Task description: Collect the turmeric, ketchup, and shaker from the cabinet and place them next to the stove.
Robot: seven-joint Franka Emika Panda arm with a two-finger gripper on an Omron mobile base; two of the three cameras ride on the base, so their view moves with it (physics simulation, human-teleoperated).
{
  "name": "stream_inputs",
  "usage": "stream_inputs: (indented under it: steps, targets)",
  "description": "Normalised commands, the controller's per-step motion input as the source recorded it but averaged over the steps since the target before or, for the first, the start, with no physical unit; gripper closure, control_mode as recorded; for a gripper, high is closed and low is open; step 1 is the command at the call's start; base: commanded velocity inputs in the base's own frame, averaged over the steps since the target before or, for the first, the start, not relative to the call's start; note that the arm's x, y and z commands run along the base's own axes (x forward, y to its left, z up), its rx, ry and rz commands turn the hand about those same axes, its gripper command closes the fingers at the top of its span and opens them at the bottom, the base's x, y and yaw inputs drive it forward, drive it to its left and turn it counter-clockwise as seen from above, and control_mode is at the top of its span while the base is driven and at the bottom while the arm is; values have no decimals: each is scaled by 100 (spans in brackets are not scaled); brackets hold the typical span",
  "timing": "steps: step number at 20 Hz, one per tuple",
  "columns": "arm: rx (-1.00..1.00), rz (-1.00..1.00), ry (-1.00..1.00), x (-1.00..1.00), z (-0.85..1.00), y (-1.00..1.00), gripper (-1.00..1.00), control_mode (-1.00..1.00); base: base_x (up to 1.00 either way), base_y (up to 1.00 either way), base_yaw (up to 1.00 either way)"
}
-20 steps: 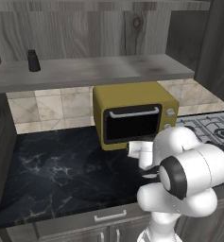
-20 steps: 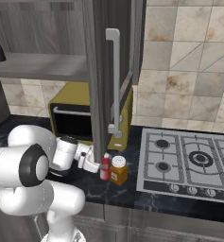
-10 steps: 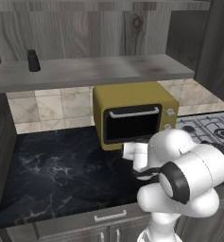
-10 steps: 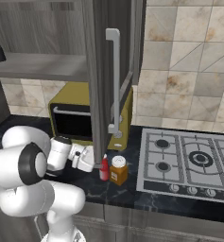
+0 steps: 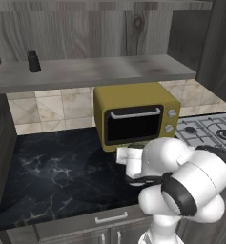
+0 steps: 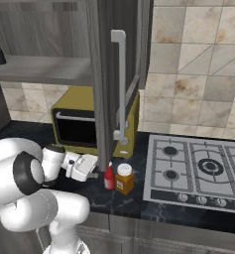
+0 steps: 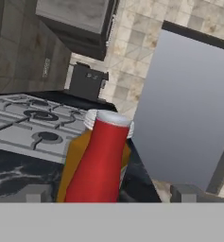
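Arm low over the counter, fingers point(image 7: 111, 193) apart, clear of the ketchup point(image 7: 98, 163) beside the turmeric point(image 6: 124, 178).

Setting: simulated home kitchen. Evidence: gas stove point(image 6: 201, 168) with black burners, yellow-olive microwave oven point(image 5: 136, 114) on black marble counter point(image 5: 57, 171), beige tiled backsplash point(image 6: 193, 84), grey wood-grain wall cabinet point(image 5: 95, 71).

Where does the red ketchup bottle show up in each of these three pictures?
Left base view: the ketchup is not in it.
Right base view: the ketchup stands low at centre on the dark counter, just left of the turmeric.
Hand view: the ketchup rises at bottom centre, with the turmeric behind it.
Shared landmark: the stove.
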Motion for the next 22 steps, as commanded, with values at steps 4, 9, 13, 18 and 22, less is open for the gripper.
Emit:
stream_inputs:
  steps: [4,9,13,18,22]
  targets:
    - [-12,0,-6,-47,39,43,-100,-100,0,0,0]
    - [-13,2,-9,-54,74,28,-100,-100,0,0,0]
    - [-12,9,-6,-53,91,31,-100,-100,0,0,0]
    - [-11,18,-3,-43,100,32,-100,-100,0,0,0]
    - [-7,24,0,-42,92,38,-100,-100,0,0,0]
